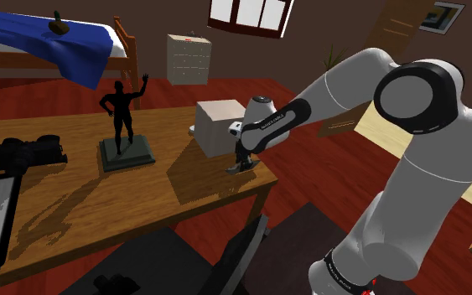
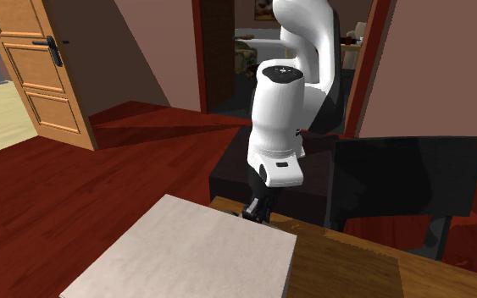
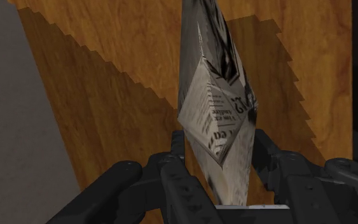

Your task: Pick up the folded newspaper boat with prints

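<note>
the step in hand, as i judge it, is securing the grip before the lift. the folded newspaper boat with black print [image 3: 214, 108] stands between the fingers [image 3: 264, 156] of the black two-finger gripper [image 3: 219, 153], its pointed end reaching away from the hand over the brown wooden table [image 3: 126, 63]. the fingers are drawn in narrow, one pressed to each side of the boat's hull, so they look closed on the paper with no gap showing. whether the boat has left the wood, i cannot tell.

in the shoulder view the gripper [image 1: 244, 161] sits low at the table's [image 1: 75, 209] edge, at about five o'clock from the pale square box [image 1: 219, 126] and just beside it. a black figure statue on a dark base [image 1: 123, 117] stands well apart, at about nine o'clock from the box.

to do this well, squeeze lightly: folded paper will likely crumple or slip under a hard pinch. raise straight up, slowly, and hold the wrist level so the thin hull does not twist out. mind the box close by; a sideways swing toward eleven o'clock could clip it.
</note>
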You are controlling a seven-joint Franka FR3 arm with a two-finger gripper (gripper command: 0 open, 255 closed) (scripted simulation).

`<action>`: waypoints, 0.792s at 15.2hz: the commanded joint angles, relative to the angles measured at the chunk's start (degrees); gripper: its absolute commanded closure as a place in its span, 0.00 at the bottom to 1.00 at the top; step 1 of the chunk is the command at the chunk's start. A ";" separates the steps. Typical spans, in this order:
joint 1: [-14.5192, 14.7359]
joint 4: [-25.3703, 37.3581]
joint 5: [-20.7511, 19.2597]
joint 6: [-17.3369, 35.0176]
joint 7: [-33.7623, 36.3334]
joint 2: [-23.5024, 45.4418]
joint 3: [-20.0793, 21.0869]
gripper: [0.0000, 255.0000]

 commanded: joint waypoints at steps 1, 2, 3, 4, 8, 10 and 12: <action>0.01 -0.09 -0.26 -0.75 0.14 -0.68 -0.14 1.00; 0.06 -0.01 -0.48 -1.51 0.27 -1.37 -0.21 1.00; 0.11 0.11 -0.68 -2.27 0.38 -2.04 -0.27 1.00; 0.15 0.22 -0.88 -3.04 0.49 -2.70 -0.33 1.00; 0.28 0.82 -1.62 -6.13 0.88 -5.24 -0.47 1.00; 0.32 1.19 -1.93 -7.69 1.05 -6.44 -0.50 1.00; 0.36 1.62 -2.22 -9.25 1.19 -7.60 -0.52 1.00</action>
